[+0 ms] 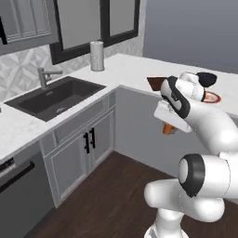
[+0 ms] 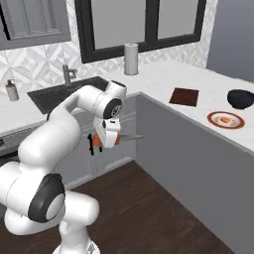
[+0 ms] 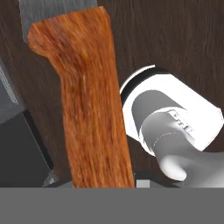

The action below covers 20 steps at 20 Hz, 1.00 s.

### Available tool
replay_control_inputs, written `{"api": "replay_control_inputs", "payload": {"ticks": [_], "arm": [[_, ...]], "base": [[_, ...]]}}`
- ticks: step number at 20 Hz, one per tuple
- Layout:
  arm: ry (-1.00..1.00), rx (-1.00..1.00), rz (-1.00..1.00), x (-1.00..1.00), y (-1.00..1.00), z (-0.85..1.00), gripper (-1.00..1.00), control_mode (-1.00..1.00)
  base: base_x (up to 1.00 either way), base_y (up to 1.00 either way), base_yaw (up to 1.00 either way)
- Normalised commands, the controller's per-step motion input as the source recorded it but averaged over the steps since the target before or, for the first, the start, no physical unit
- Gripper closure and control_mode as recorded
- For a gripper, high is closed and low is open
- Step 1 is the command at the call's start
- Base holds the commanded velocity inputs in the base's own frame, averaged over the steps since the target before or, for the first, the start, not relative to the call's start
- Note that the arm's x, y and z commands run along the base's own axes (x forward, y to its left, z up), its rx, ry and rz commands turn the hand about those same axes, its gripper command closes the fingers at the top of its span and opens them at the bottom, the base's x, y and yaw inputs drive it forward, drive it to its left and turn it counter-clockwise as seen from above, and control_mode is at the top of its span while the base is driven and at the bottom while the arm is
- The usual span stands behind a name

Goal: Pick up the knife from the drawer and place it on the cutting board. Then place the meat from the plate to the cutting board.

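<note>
The knife (image 2: 118, 139) hangs in mid-air at the centre-left of the right base view, its orange handle clamped in the pincer (image 2: 106, 139) and its grey blade pointing right, level with the grey cabinet fronts and above the dark wood floor (image 2: 163, 213). The white table (image 2: 163, 79) runs from the left edge of that frame around a corner to the right edge. Set into it at upper left is a dark sink (image 2: 54, 96) with a grey faucet (image 2: 68, 74) behind it. On the right-hand run lies the cutting board (image 2: 184, 96), flat and bare, and lower right of it sits the plate (image 2: 225, 119) with the orange meat (image 2: 225, 119) on it; a dark bowl (image 2: 240, 98) stands just above the plate. A paper towel roll (image 2: 131, 58) stands upright near the window at upper centre. In the left base view the pincer (image 1: 169, 126) sits at centre right, the orange handle showing beneath the white wrist. The hand view shows the handle in close-up, running from bottom centre to upper left.
</note>
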Motion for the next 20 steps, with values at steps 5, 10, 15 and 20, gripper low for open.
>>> {"api": "replay_control_inputs", "payload": {"ticks": [5, 10, 15, 20], "arm": [[0.00, 0.00, 0.00, 0.00, 0.00, 0.00, 1.00, 1.00], [0.00, 0.00, 0.00, 0.00, 0.00, 0.00, 1.00, 1.00], [0.00, 0.00, 0.00, 0.00, 0.00, 0.00, 1.00, 1.00], [0.00, 0.00, 0.00, 0.00, 0.00, 0.00, 1.00, 1.00]], "base": [[-0.28, 0.00, -0.60], [-0.14, 0.00, -0.53], [0.35, 0.00, -0.35], [0.72, 0.00, -0.34]]}}
